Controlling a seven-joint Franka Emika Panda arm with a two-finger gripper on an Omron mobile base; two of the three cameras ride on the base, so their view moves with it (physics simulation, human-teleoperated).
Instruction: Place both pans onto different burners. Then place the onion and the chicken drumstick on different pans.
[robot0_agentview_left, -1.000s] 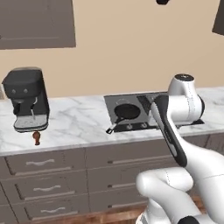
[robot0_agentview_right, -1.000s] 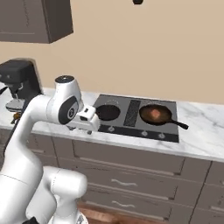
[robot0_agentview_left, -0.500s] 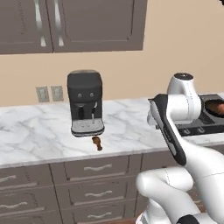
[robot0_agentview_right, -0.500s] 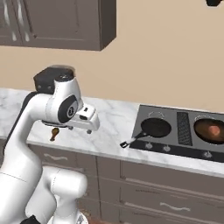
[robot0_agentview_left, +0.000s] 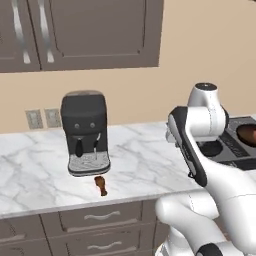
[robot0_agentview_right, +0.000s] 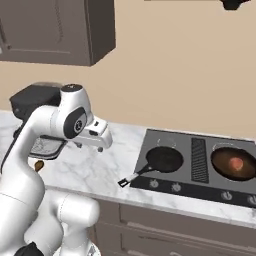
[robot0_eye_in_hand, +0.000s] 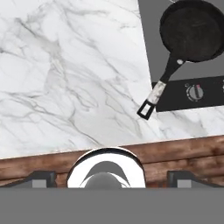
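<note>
Now that the base has rolled left along the tabletop (robot0_agentview_left: 145, 165) from the cooktop toward the chicken drumstick (robot0_agentview_left: 101, 185), jaws spread empty, both pans sit on burners: black pan (robot0_agentview_right: 164, 159), brown pan (robot0_agentview_right: 233, 163) holding the onion (robot0_agentview_right: 236, 163).

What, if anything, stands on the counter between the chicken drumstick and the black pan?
Nothing visible. Bare marble counter lies between the chicken drumstick and the black pan. The coffee machine stands behind the drumstick, off that path.

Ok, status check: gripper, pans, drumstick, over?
Gripper open, empty. Both pans on burners: black pan bare, brown pan loaded. Drumstick on counter by coffee machine.
</note>
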